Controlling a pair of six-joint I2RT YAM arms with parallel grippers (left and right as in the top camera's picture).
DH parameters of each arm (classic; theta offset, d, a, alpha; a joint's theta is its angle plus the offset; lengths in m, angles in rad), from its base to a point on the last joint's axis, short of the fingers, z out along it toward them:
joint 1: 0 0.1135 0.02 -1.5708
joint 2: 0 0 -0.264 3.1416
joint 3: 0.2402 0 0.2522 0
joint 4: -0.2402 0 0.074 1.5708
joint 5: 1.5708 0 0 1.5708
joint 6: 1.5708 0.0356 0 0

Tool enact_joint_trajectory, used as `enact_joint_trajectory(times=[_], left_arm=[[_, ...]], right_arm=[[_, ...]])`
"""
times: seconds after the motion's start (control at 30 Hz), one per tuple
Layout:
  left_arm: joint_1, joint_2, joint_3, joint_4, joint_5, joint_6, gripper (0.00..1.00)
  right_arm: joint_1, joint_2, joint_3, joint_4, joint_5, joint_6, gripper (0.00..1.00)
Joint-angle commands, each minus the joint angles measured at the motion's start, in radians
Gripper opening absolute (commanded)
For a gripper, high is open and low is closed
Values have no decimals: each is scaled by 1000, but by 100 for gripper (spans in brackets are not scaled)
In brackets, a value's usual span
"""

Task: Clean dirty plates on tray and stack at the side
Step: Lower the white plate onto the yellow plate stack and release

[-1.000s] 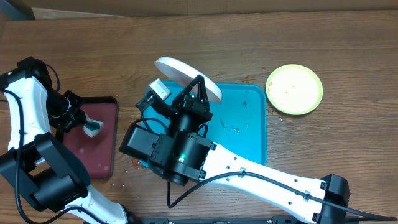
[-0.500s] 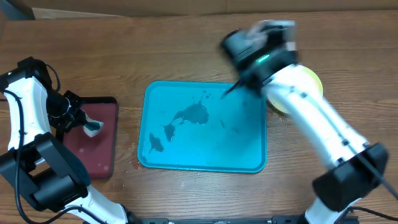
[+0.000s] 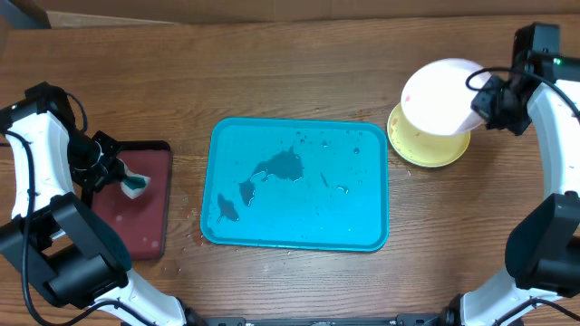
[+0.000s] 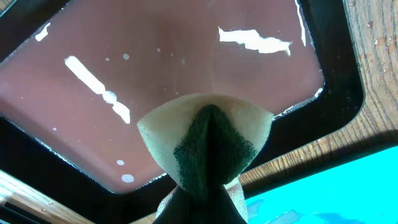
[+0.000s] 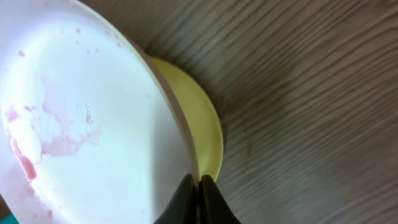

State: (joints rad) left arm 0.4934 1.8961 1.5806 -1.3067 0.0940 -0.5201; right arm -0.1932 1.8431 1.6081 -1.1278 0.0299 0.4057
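The wooden table carried everything. The turquoise tray lay at its middle, bare of plates, with puddles of water spread over its left and upper parts. Near the table's left edge sat the smaller dark red tray, its wet floor glinting in the left wrist view.

Off the turquoise tray's top right corner, toward the table's right edge, the yellow-green plate rested flat on the wood. The white plate hung tilted over it, covering its upper part; whether the two touched could not be told. Pink smears marked the white plate's face, and the yellow-green plate's rim showed behind it.

The right gripper pinched the white plate's right rim, its jaws closed tight on the edge.

The left gripper clamped a folded sponge over the dark red tray's floor, the green scouring side of the sponge pressed inward.
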Motion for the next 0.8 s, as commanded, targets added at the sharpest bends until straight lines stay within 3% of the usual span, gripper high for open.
enact_joint_trajectory(times=[0.0, 0.2, 0.27, 0.33, 0.4, 0.43, 0.67, 0.77], left_arm=[[4, -5, -3, 4, 3, 12, 4], [3, -5, -3, 4, 2, 12, 4], [3, -5, -3, 6, 2, 12, 4], [3, -5, -3, 10, 3, 12, 4], [3, -5, -3, 11, 3, 12, 4], [3, -5, -3, 11, 3, 12, 4], [3, -5, -3, 49, -25, 16, 4], [3, -5, -4, 64, -46, 16, 4]], right_arm=[[3, -17, -85, 58, -80, -40, 4], [9, -17, -254, 192, -80, -6, 5], [9, -17, -268, 196, -76, -6, 9], [9, -17, -268, 196, -78, -6, 32], [9, -17, -268, 196, -112, -6, 72], [9, -17, -268, 193, -141, -12, 79], [35, -17, -268, 201, -520, -69, 84], [82, -17, -268, 204, -573, -78, 84]])
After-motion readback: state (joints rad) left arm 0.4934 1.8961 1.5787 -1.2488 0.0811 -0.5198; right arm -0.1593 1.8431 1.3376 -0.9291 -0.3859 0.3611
